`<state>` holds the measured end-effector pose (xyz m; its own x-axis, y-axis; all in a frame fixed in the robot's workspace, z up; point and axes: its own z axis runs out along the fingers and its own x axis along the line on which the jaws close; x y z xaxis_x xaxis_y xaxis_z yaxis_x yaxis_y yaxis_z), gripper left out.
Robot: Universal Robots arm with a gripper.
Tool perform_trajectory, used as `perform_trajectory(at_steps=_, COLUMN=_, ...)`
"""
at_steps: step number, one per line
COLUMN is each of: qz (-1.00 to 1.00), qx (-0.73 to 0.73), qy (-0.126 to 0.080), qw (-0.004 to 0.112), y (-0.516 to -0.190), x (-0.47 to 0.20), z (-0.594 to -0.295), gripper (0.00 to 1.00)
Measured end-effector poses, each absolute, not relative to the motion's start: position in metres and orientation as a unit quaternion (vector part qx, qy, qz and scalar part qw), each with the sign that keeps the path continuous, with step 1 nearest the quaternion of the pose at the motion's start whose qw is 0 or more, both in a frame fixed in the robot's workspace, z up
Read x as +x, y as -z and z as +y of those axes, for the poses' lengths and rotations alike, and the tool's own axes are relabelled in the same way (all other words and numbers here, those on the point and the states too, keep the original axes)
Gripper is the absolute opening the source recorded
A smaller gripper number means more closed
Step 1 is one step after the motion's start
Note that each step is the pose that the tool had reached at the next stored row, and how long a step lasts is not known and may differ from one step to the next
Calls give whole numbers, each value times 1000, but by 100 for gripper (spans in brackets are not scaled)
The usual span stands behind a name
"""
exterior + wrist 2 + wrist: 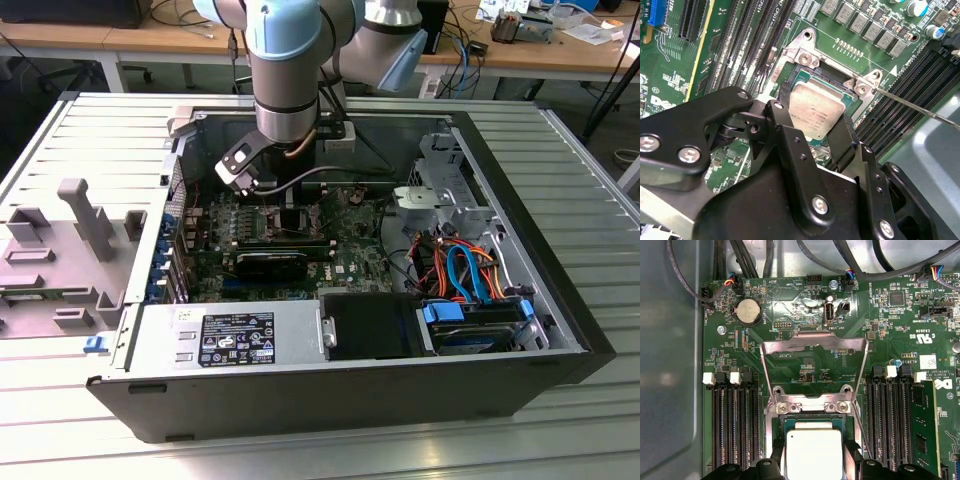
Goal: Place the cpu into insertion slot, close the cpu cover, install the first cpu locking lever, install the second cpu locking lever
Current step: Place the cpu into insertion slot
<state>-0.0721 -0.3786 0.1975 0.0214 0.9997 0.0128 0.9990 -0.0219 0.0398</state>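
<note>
My gripper hangs low inside the open computer case, right over the insertion slot on the green board. In both wrist views its black fingers press against opposite edges of the cpu, a silver-grey square. The cpu sits in or just above the insertion slot; I cannot tell whether it is fully seated. My gripper is part open around it. The cpu cover stands swung open to the right of the slot. A thin wire locking lever sticks out beside the slot, unlatched.
Black memory slots flank the socket on both sides. A long black block lies in front of it, then the power supply. Coloured cables fill the exterior view's right. A grey fixture sits outside the case.
</note>
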Motion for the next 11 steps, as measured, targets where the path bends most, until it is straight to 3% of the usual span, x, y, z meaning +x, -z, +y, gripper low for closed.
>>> perform_trajectory(at_steps=11, qz=699, qx=714, qy=-19, qw=10, y=-198, x=-72, z=-378, gripper=54)
